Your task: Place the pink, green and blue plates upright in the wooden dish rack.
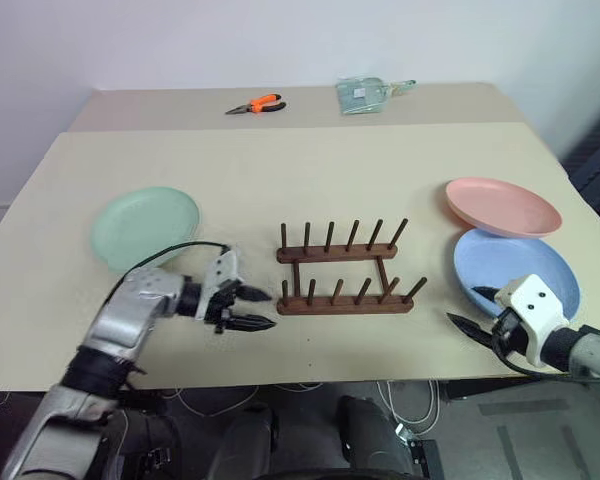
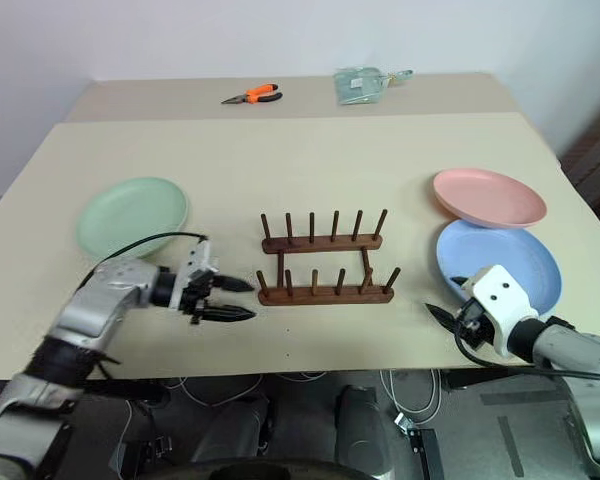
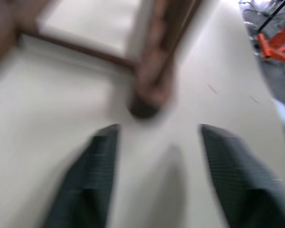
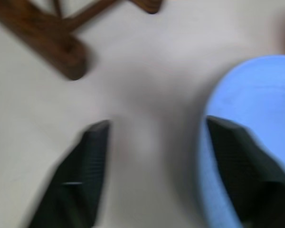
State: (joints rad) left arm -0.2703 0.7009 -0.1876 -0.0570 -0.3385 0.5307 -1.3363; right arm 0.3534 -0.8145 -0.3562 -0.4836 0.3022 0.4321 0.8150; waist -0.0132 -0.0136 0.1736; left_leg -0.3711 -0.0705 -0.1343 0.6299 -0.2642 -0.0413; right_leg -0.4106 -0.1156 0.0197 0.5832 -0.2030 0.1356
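Observation:
The wooden dish rack stands bare in the middle of the beige table. A green plate lies flat to its left. To its right a pink plate lies flat, with a blue plate just in front of it. My left gripper hovers beside the rack's left end, pointing at it, open with nothing between its fingers. My right gripper is open at the blue plate's near-left rim; one finger is over the plate, the other over the table.
Orange-handled pliers and a clear plastic item lie at the table's far side. The table's front edge runs just below both grippers. Bare tabletop stretches behind the rack.

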